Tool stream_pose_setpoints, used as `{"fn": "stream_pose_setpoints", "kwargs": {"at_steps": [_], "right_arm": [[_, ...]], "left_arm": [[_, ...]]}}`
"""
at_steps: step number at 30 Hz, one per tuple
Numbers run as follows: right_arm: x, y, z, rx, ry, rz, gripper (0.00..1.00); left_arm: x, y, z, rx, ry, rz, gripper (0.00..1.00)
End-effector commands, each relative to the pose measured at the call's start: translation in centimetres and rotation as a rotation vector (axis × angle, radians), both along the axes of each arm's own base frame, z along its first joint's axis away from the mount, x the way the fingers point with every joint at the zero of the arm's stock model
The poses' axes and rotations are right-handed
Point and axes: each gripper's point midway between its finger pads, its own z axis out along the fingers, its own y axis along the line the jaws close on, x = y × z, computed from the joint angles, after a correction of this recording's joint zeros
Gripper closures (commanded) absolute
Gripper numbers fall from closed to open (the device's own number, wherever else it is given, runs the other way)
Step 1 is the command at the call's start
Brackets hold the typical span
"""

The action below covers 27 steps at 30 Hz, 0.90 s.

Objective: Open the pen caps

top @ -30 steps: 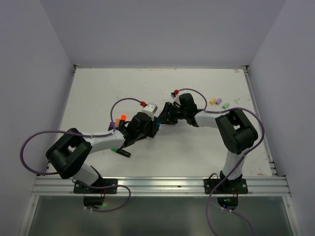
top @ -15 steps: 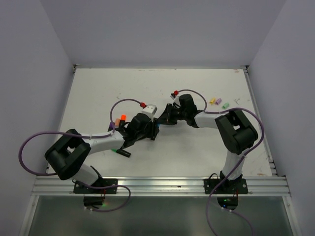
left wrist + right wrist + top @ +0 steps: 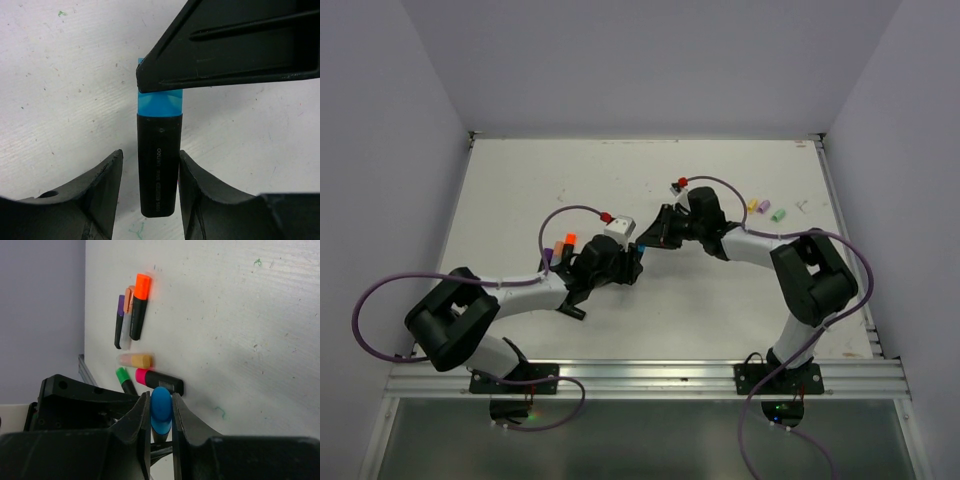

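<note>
A black-barrelled pen (image 3: 158, 165) with a blue cap (image 3: 160, 102) hangs above the table between both grippers. My left gripper (image 3: 150, 167) is partly open around the pen's barrel; its right finger touches the barrel and a thin gap shows at the left finger. My right gripper (image 3: 161, 410) is shut on the blue cap (image 3: 161, 412), which still sits against the barrel. In the top view the two grippers meet mid-table, left (image 3: 623, 262) and right (image 3: 655, 232), with the cap (image 3: 640, 250) between them.
Other pens lie on the table at the left: an orange-capped black one (image 3: 139, 307), a purple one (image 3: 119, 321), a pastel yellow one (image 3: 135, 360), a pink-ended black one (image 3: 159, 380) and a green-ended one (image 3: 123, 380). Small pastel pieces (image 3: 765, 209) lie at the far right.
The right gripper has risen a little, with the blue-capped pen between both grippers. The right gripper has closed on the cap; the left one is partly open.
</note>
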Motion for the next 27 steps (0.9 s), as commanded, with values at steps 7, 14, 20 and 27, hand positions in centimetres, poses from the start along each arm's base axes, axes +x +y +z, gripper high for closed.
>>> {"fn": "stream_pose_setpoints", "kwargs": {"at_steps": [7,14,20,27], "right_arm": [[0.4,0.0,2.7,0.041,-0.062,-0.03,1.0],[3.5,-3.5,3.8,-0.009,-0.132,-0.216,1.0],[7.0,-8.0,6.4,0.022,-0.18,-0.357,1.0],[10.1,-12.9,7.9,-0.006,-0.203,-0.442,1.0]], "left_arm": [[0.1,-2.3,1.3,-0.075,-0.023,-0.068,1.0],[-1.1,-2.9,1.7,-0.129,-0.029,-0.138,1.0],[-1.8,-2.8,1.6,-0.124,-0.036,-0.181,1.0],[-2.0,-2.8,1.6,-0.124,-0.042,-0.193,1.0]]}}
